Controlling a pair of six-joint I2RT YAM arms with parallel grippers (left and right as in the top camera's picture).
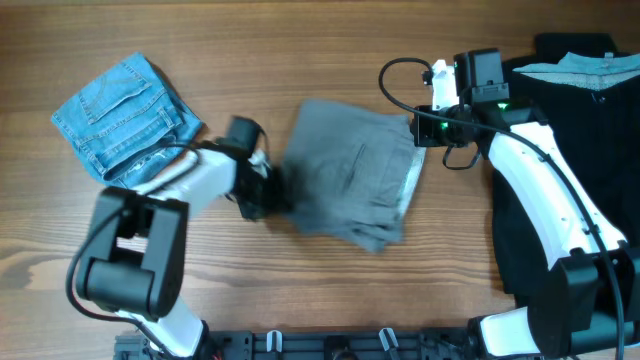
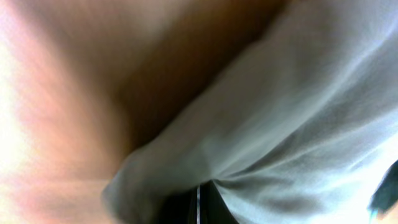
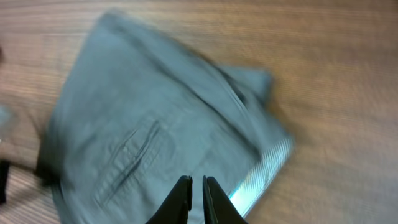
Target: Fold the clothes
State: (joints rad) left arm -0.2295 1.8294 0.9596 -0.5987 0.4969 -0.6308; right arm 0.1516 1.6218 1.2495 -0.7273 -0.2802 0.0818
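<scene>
The grey shorts (image 1: 350,175) lie folded and rumpled in the middle of the wooden table, slit pocket up and a pale waistband lining (image 1: 410,185) along the right edge. My left gripper (image 1: 268,192) is at their left edge. In the blurred left wrist view its dark fingers (image 2: 199,206) are closed, with the grey cloth (image 2: 298,112) gathered at their tips. My right gripper (image 1: 428,128) hovers by the shorts' far right corner. In the right wrist view its fingers (image 3: 196,182) are nearly together with nothing between them, above the shorts (image 3: 143,124).
Small light-blue denim shorts (image 1: 125,115) lie folded at the back left. A big black garment (image 1: 600,120) with pale-blue cloth (image 1: 590,68) lies at the right, under the right arm. Bare wood shows in front of the grey shorts.
</scene>
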